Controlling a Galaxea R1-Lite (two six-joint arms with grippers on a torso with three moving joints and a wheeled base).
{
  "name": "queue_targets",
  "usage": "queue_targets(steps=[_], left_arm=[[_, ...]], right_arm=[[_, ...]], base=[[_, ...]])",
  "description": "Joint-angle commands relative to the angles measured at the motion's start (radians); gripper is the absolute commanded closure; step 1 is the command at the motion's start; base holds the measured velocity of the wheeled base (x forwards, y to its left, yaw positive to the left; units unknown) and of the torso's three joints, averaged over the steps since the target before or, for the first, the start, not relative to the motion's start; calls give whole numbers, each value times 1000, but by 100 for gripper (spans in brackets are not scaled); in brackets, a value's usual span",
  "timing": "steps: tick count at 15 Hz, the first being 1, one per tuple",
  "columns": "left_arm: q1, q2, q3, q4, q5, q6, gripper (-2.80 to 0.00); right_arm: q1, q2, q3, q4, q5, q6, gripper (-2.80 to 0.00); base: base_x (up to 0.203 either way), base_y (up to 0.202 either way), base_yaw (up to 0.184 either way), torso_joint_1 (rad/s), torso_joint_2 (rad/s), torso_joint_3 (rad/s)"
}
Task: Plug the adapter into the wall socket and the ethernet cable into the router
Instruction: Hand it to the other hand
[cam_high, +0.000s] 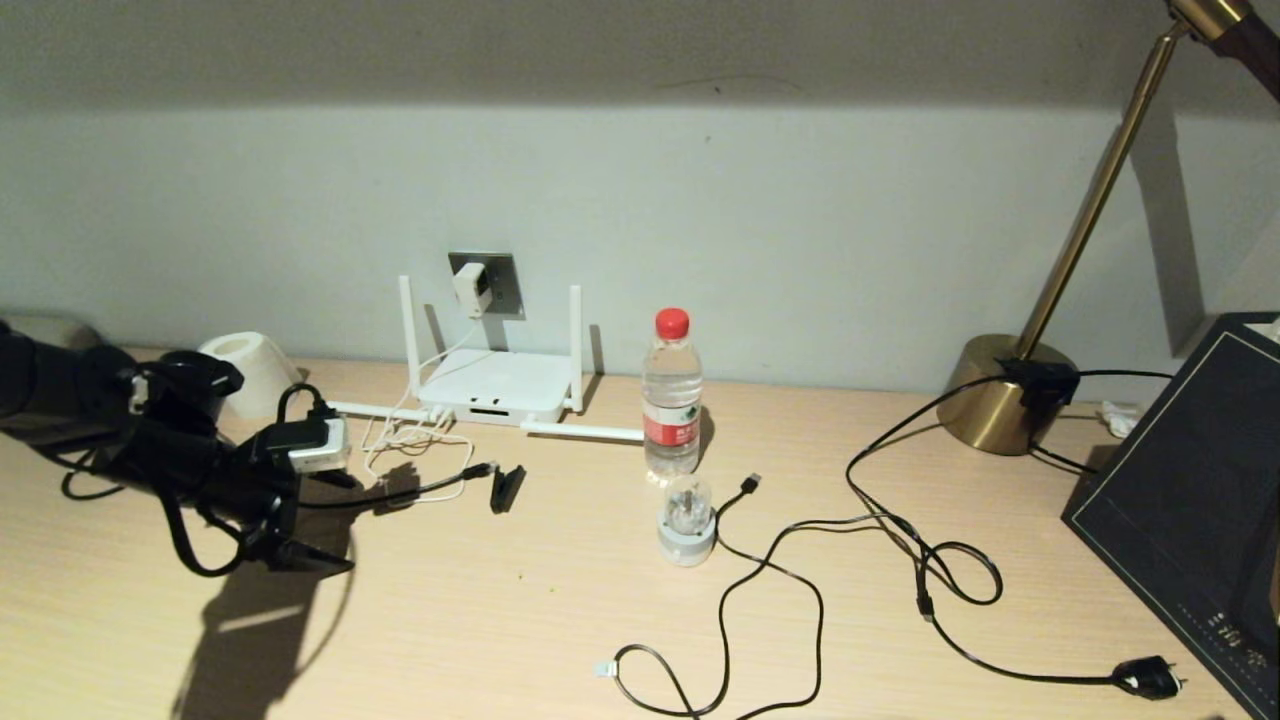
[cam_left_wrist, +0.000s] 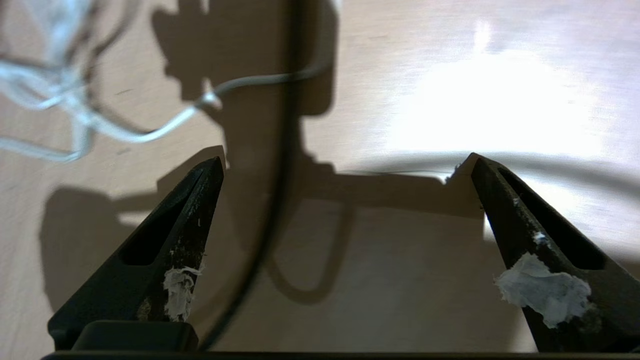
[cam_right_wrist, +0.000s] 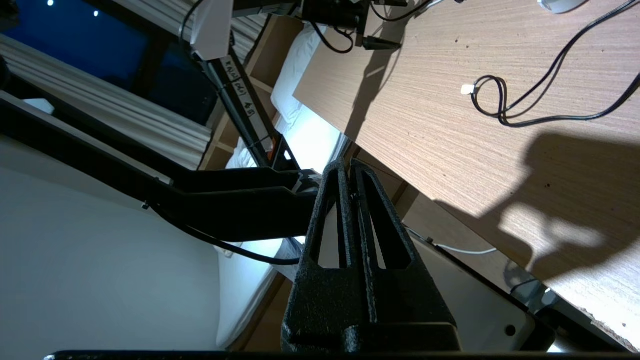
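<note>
The room was dim, warm light falling from above. The wall (cam_high: 700, 180) darkened toward twelve o'clock. The left gripper (cam_high: 335, 525) cast a hard shadow toward six on the desk (cam_high: 500, 620). Glare bleached the left wrist view, cords blurred.

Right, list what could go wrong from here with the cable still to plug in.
1. The left gripper hangs open low over the desk beside the adapter's loose white cord; a reach could snag it and tug the adapter out of the wall socket.
2. The ethernet cable loops near the water bottle and the small bulb lamp; dragging it toward the router may topple them.
3. Its clear connector is small and lies flat, hard to pinch squarely.
</note>
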Motion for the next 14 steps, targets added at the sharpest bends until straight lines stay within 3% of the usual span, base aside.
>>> queue_targets(steps=[1,9,14], left_arm=[[-25,-72,79,1,-3,28,-280],[-108,-272,298,15,-3,28,-280],[-60,-199,151,65,-3,16,-280]], right_arm=[[-1,1,3,-2,3,3,0],[-1,-11,2,0,0,3,0],[-1,-28,2,1,0,3,0]], base=[[0,0,0,0,0,0],[0,0,0,0,0,0],[0,0,0,0,0,0]])
